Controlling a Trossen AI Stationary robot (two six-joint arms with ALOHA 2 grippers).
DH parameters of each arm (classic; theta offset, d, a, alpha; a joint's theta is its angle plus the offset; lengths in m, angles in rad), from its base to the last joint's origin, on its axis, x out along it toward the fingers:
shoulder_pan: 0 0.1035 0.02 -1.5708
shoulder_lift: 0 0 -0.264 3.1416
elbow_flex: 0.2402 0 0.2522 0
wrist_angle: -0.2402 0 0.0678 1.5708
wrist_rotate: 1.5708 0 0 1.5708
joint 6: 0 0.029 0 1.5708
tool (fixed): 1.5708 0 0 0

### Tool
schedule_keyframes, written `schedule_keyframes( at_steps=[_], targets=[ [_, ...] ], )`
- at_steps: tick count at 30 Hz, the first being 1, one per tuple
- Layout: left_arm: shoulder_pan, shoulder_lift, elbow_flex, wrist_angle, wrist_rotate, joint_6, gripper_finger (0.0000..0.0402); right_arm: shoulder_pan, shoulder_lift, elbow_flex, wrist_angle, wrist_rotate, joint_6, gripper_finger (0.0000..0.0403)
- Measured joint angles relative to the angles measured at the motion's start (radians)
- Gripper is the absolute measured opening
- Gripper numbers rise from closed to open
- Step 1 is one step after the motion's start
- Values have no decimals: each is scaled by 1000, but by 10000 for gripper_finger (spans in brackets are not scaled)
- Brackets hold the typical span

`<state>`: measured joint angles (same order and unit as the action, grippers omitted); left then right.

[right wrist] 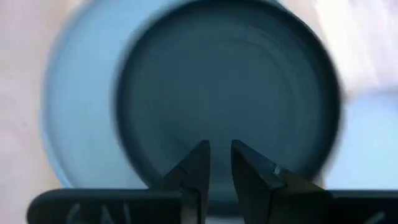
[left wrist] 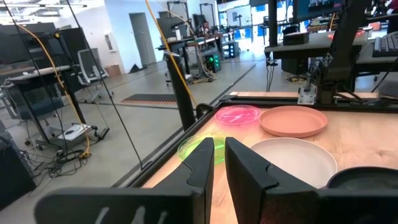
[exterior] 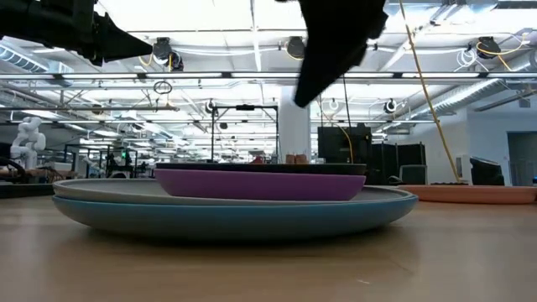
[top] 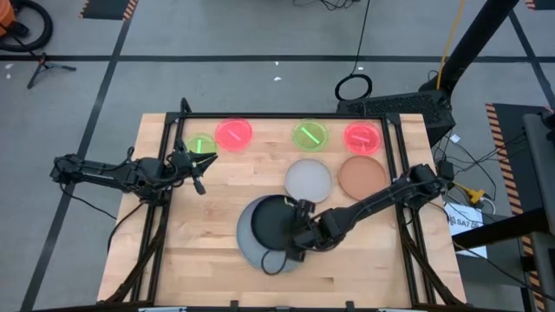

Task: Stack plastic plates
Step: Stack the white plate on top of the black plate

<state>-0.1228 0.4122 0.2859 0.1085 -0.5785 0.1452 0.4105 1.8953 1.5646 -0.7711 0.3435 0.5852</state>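
Observation:
Near the table's middle a stack stands: a large blue plate [exterior: 235, 220] at the bottom, a grey plate [exterior: 109, 191] on it, then a purple plate [exterior: 260, 184] and a black plate [top: 270, 221] on top. My right gripper [top: 299, 234] hangs above the black plate's right rim [right wrist: 186, 93], its fingers a narrow gap apart and clear of the plate in the low view [exterior: 304, 94]. My left gripper [top: 199, 180] waits, slightly open, over the table's left side, close to a small green plate [top: 200, 144].
A white plate [top: 308, 179] and a tan-orange plate [top: 362, 176] lie apart, just beyond the stack. Along the far edge lie two red-pink plates [top: 233, 133] [top: 362, 137] and a second green plate [top: 310, 135]. Bare wood shows along the near edge.

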Motion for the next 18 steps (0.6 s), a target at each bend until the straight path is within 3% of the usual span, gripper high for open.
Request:
schedule_keyframes(
  at_steps=[4,11,14,18],
  targets=[
    [0,0,0,-1,0,0,49,-19,-25,0,-101,5,58,54],
    [0,0,0,-2,0,-1,49,-58,-45,0,-356,154,285,39],
    [0,0,0,-1,0,-2,49,-98,-45,0,-433,140,362,46],
    [0,0,0,-1,0,-5,49,-154,-45,0,-443,88,326,73]
  ],
)
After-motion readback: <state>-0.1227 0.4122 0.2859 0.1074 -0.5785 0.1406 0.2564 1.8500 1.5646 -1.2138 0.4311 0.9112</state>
